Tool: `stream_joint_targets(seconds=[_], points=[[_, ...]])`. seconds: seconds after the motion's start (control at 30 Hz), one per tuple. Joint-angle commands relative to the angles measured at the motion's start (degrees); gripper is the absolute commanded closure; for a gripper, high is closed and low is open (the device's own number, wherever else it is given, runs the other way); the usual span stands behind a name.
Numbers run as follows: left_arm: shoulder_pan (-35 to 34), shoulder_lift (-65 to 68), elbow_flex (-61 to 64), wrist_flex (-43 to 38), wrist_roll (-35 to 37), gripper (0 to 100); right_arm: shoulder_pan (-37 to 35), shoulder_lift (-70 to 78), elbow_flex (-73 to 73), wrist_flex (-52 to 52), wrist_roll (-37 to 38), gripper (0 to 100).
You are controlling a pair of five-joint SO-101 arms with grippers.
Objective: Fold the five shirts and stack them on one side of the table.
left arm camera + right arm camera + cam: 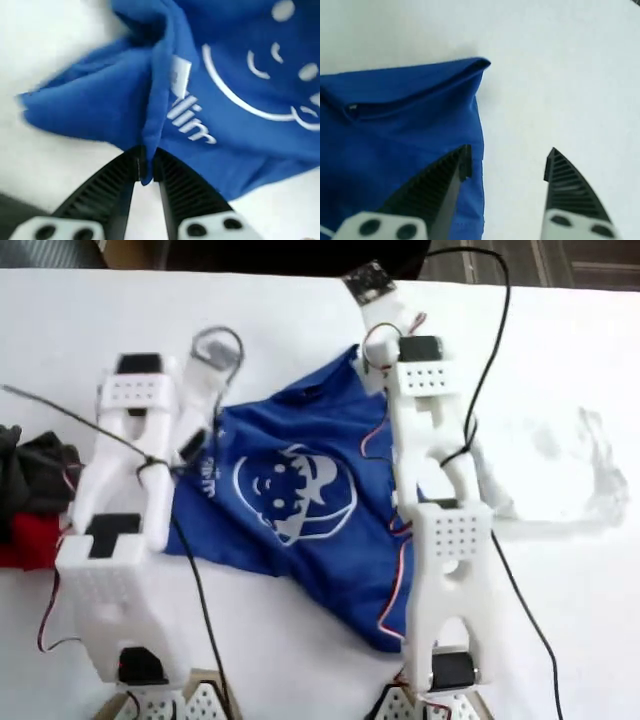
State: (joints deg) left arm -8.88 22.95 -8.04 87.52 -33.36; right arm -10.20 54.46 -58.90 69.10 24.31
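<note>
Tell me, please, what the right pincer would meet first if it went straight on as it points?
Likely the edge of the blue shirt and the table beside it; the open right pincer straddles that edge. Depth is unclear.

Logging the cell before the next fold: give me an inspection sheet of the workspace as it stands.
Surface: white table.
Job's things: blue shirt rumpled mid-table; dark and red garments heaped at left edge.
Clutter: clear plastic piece right of the shirt.
Grippers: left pincer shut on a shirt fold; right pincer open over the shirt's edge.
Cables: black cable loops across the table; red wires along the arms.
Surroundings: dark area past far edge.
</note>
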Motion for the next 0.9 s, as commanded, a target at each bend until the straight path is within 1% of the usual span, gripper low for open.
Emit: stream_joint_targets(seconds=[0.0, 0.07, 0.17, 0.27, 0.37, 0.47, 0.53, 0.57, 0.63, 0.7, 0.73, 0.87], points=[[0.62, -11.16, 11.03, -4.57, -0.62, 97, -1.98, 2.86, -8.79, 0.31, -0.44, 75.5], [0.62, -16.79, 18.42, -7.74, -0.62, 97, -2.95, 5.05, -11.34, -0.04, -0.44, 75.5], [0.7, -24.53, 27.47, -10.02, -0.53, 97, -4.35, 8.22, -13.63, -2.07, -1.41, 75.5], [0.53, -30.07, 33.01, -10.37, -0.53, 97, -5.14, 11.38, -14.59, -4.88, -5.1, 75.5], [0.26, -34.29, 36.88, -10.02, -0.53, 97, -5.76, 14.2, -14.68, -7.6, -5.45, 75.5], [0.35, -38.15, 40.13, -9.93, -0.53, 97, -6.2, 16.13, -14.68, -7.6, -5.36, 75.6], [0.62, -40.44, 41.71, -9.93, -0.53, 97, -6.11, 16.66, -14.68, -7.25, -5.27, 79.3], [0.62, -41.14, 42.15, -9.93, -0.53, 97, -5.76, 16.75, -14.68, -6.9, -5.27, 84.4], [0.62, -42.2, 42.68, -9.93, -0.53, 97, -4.97, 16.48, -14.68, -5.67, -5.27, 99.1], [0.53, -42.2, 42.68, -9.93, -0.53, 97, -4.26, 15.52, -14.77, -3.21, -5.27, 95.8], [0.35, -42.2, 42.68, -9.93, -0.53, 97, -3.82, 14.73, -14.77, -1.63, -5.27, 97.7], [0.35, -42.2, 42.68, -9.85, -0.35, 97, -2.95, 10.86, -14.77, 7.08, -5.27, 97.8]])
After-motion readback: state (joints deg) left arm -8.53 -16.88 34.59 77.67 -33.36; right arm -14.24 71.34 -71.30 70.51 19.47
